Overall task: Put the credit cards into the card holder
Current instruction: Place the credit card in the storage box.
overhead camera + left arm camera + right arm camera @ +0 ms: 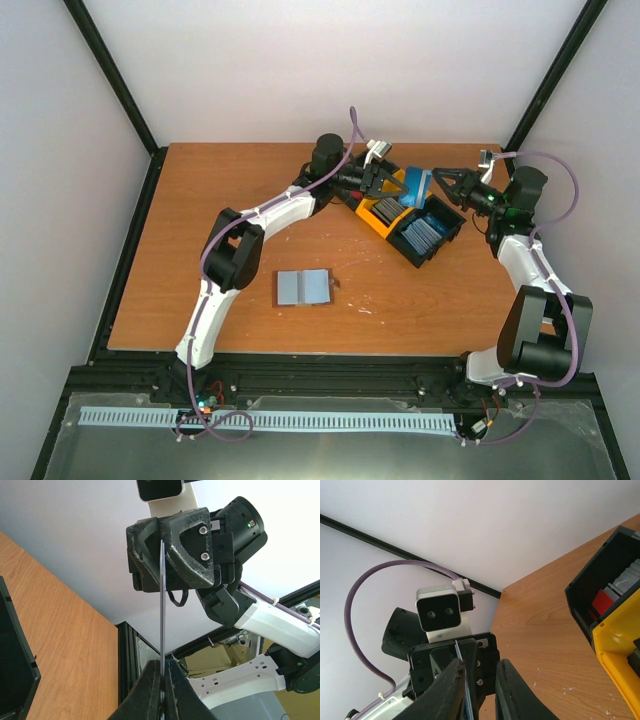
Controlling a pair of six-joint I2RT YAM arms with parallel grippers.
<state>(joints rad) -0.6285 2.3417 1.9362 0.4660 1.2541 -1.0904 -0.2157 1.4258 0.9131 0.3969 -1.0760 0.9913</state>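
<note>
A blue credit card hangs in the air over the tray, between my two grippers. My left gripper is shut on one end of it; in the left wrist view the card shows edge-on, pinched at the left gripper. My right gripper is open around the other end; in the right wrist view the card's edge lies against one finger, with a gap to the other. The brown card holder lies open and flat, pale blue-grey inside up, on the table's near middle.
A black-and-yellow three-compartment tray sits below the grippers, holding grey cards, blue cards and red ones. Its black wall shows in the left wrist view. Black frame posts stand at the table's corners.
</note>
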